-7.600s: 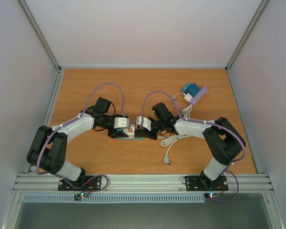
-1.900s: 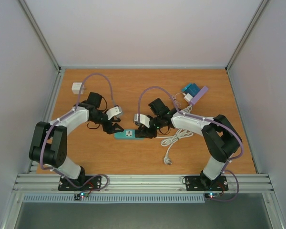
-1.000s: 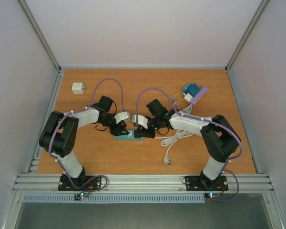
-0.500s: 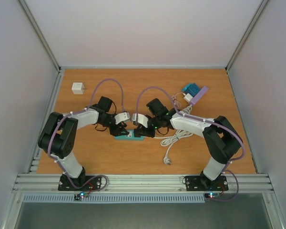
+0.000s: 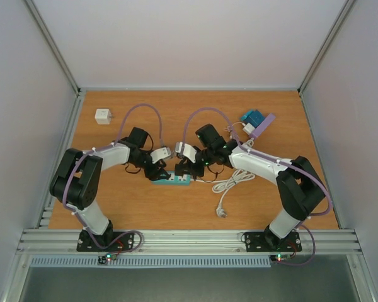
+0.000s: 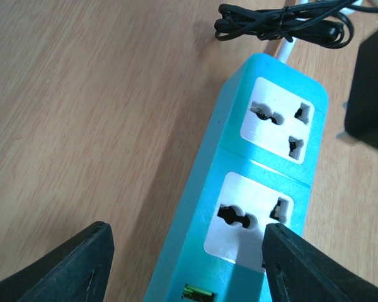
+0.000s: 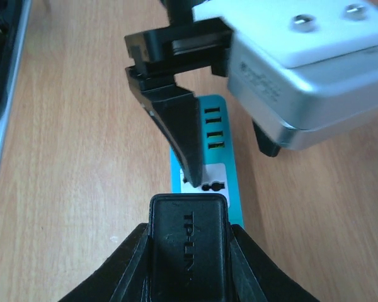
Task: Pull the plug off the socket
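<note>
The right gripper (image 7: 188, 267) is clamped on the black plug (image 7: 188, 233), which is held clear of the teal socket strip (image 7: 232, 189) lying just beyond and below its fingers. Farther on, the left gripper (image 6: 189, 264) stands with jaws apart, straddling that strip beside its 2 sockets (image 6: 278, 121); whether it touches the strip is unclear.

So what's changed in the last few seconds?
A white plug now lies far left on the table, where nothing lay before. The left gripper returned and straddles the teal power strip. The right gripper, shut on the black plug, has pulled it out of the strip. The white cable and blue box stayed put.
</note>
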`<state>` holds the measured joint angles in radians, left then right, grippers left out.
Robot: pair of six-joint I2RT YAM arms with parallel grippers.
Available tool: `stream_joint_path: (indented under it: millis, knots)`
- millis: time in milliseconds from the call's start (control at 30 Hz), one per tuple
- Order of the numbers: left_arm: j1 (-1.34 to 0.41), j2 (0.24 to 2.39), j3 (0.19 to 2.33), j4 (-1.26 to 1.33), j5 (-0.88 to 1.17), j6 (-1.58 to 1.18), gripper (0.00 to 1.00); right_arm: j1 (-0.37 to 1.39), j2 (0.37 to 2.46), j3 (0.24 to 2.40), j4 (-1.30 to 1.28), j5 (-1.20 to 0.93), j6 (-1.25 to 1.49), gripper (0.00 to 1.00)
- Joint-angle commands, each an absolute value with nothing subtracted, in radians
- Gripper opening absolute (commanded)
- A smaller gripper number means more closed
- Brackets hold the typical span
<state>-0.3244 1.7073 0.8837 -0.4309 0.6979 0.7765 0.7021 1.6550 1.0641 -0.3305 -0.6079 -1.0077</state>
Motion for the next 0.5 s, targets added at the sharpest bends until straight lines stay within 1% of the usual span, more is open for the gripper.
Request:
stream_joint_path:
  millis: [0,233,300,467]
  knots:
    - [-0.311,1.647,0.924,-0.455,0.722,0.692,0.69,0.661,1.603,1.127,-0.368,-0.667,-0.943,0.13]
    - [-0.292,1.526,0.961,-0.395,0.751,0.611,0.84,0.565,1.615,1.220,-0.375,-0.735,-0.786,0.13]
    - [-0.292,1.478,0.948,-0.356,0.737,0.598,0.86,0.542,1.627,1.250,-0.367,-0.762,-0.730,0.13]
    - [-0.293,1.365,0.891,-0.174,0.694,0.536,0.87,0.489,1.675,1.340,-0.328,-0.830,-0.563,0.13]
